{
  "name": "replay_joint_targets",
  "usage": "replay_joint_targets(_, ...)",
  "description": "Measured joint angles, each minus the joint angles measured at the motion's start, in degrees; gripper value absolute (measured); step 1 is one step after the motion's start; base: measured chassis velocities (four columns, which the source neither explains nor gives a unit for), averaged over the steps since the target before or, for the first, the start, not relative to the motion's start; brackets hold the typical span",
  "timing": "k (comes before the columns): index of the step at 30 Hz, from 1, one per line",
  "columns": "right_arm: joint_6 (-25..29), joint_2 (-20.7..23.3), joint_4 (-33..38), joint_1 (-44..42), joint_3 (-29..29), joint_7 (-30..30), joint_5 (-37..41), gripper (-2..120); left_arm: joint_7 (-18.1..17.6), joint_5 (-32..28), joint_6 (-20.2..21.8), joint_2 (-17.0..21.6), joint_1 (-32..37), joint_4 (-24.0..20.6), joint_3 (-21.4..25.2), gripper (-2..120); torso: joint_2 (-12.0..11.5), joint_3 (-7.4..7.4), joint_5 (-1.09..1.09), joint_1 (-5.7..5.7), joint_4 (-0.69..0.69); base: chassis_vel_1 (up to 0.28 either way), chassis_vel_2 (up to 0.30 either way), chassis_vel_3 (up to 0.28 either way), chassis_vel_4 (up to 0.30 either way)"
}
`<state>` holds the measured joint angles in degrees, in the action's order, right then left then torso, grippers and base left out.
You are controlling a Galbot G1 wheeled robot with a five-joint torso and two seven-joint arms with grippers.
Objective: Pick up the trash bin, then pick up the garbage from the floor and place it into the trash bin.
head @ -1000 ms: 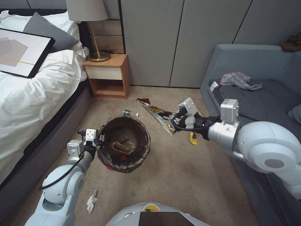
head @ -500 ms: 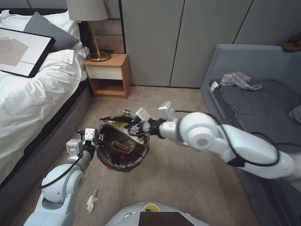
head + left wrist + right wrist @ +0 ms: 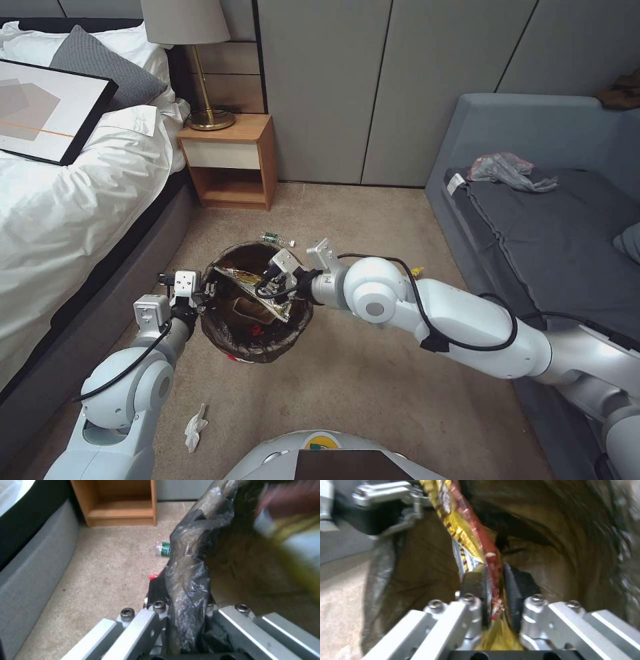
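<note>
The trash bin (image 3: 223, 337), lined with a dark brown bag, is held off the carpet by my left gripper (image 3: 209, 291), which is shut on its near rim (image 3: 186, 590). My right gripper (image 3: 265, 285) reaches over the bin's mouth, shut on a long yellow and silver snack wrapper (image 3: 235, 274) that slants across the opening. In the right wrist view the wrapper (image 3: 466, 530) is pinched between the pads (image 3: 516, 585), with the bag's inside (image 3: 560, 555) around it. More garbage lies on the floor: a green-labelled bottle (image 3: 272, 237), a white tissue wad (image 3: 195, 427) and a small yellow wrapper (image 3: 417, 271).
A bed (image 3: 60, 200) runs along the left and a grey sofa (image 3: 553, 220) along the right, with crumpled plastic (image 3: 507, 170) on it. A wooden nightstand (image 3: 230, 160) with a lamp stands at the back wall. Open carpet lies between bin and sofa.
My right arm has swung left from beside the sofa, carrying the wrapper over the bin and lowering it into the mouth. The left gripper has kept hold of the rim.
</note>
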<state>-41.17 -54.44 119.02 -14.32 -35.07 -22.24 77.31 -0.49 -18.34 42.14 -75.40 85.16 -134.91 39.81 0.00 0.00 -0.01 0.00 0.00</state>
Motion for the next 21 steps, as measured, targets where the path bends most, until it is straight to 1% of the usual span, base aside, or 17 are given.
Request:
replay_joint_targets(1,0.0,0.0,0.0,0.0,0.0,0.0,0.0,5,0.0,0.0,0.0,0.0,0.0,0.0,0.0,0,0.0,0.0,0.0,0.0,0.0,0.0,0.0,0.0,0.0)
replay_joint_targets(2,0.2,0.1,0.0,-0.8,0.2,0.2,-1.3,18,0.0,-0.1,0.0,-0.1,0.0,0.0,0.0,0,0.0,0.0,0.0,0.0,0.0,0.0,0.0,0.0,0.0)
replay_joint_targets(3,0.2,0.1,0.0,-0.8,0.2,0.2,-1.3,19,0.0,-0.1,0.0,-0.1,0.0,0.0,0.0,0,0.0,0.0,0.0,0.0,0.0,0.0,0.0,0.0,0.0)
replay_joint_targets(4,0.3,0.1,-0.1,-1.2,0.3,0.3,-1.7,29,0.0,-0.1,0.0,-0.1,0.0,-0.1,0.0,0,0.0,0.0,0.0,0.0,0.0,0.0,0.0,0.0,0.0)
replay_joint_targets(6,0.4,0.2,-0.1,-1.6,0.5,0.3,-2.1,31,0.0,-0.1,0.0,-0.1,0.0,-0.1,0.0,0,0.0,0.0,0.01,0.0,0.0,0.0,0.0,0.0,0.0)
replay_joint_targets(8,0.8,0.5,-0.5,-3.4,1.5,0.3,-3.5,42,0.1,-0.1,0.0,-0.2,0.1,-0.1,0.0,0,0.0,0.0,0.01,0.0,-0.01,0.0,0.0,0.0,0.0)
replay_joint_targets(9,0.8,0.5,-0.5,-3.4,1.5,0.3,-3.5,42,0.1,-0.1,0.0,-0.2,0.1,-0.1,0.0,0,0.0,0.0,0.01,0.0,-0.01,0.0,0.0,0.0,0.0)
replay_joint_targets(11,2.1,0.6,-1.1,-5.1,2.4,0.2,-4.5,52,0.1,-0.2,0.0,-0.1,0.1,-0.1,0.2,0,0.0,0.0,0.01,0.0,0.0,0.0,0.0,0.0,0.0)
replay_joint_targets(12,2.1,0.6,-1.1,-5.1,2.4,0.2,-4.5,52,0.1,-0.2,0.0,-0.1,0.1,-0.1,0.2,0,0.0,0.0,0.01,0.0,0.0,0.0,0.0,0.0,0.0)
replay_joint_targets(13,3.9,0.7,-1.5,-6.9,3.5,-0.3,-4.7,62,0.2,-0.2,0.0,-0.1,0.0,-0.1,0.3,0,0.0,0.0,0.02,0.0,-0.01,0.0,0.0,0.0,0.0)
replay_joint_targets(14,5.3,0.7,-1.8,-8.3,4.8,-0.4,-4.8,67,0.2,-0.3,0.0,-0.1,0.0,-0.1,0.3,0,0.0,0.0,0.02,0.0,0.0,0.0,0.0,0.0,0.0)
replay_joint_targets(15,5.3,0.7,-1.8,-8.3,4.8,-0.4,-4.8,67,0.2,-0.3,0.0,-0.1,0.0,-0.1,0.3,0,0.0,0.0,0.02,0.0,0.0,0.0,0.0,0.0,0.0)
replay_joint_targets(18,6.8,0.7,-1.9,-11.3,8.2,-0.7,-4.8,82,0.2,-0.3,0.0,-0.2,-0.1,0.0,0.2,0,0.0,0.0,0.02,0.0,0.01,0.0,0.0,0.0,0.0)
replay_joint_targets(20,6.9,0.8,-1.8,-11.6,8.6,-0.8,-4.8,82,0.2,-0.3,0.0,-0.2,-0.1,0.1,0.2,0,0.0,0.0,0.02,0.0,0.01,0.0,0.0,0.0,0.0)
replay_joint_targets(21,7.0,1.1,-1.1,-12.8,10.3,-0.8,-5.1,92,0.2,-0.3,0.0,-0.1,-0.1,0.1,0.2,0,0.0,0.0,0.02,0.0,0.01,0.0,0.0,0.0,0.0)
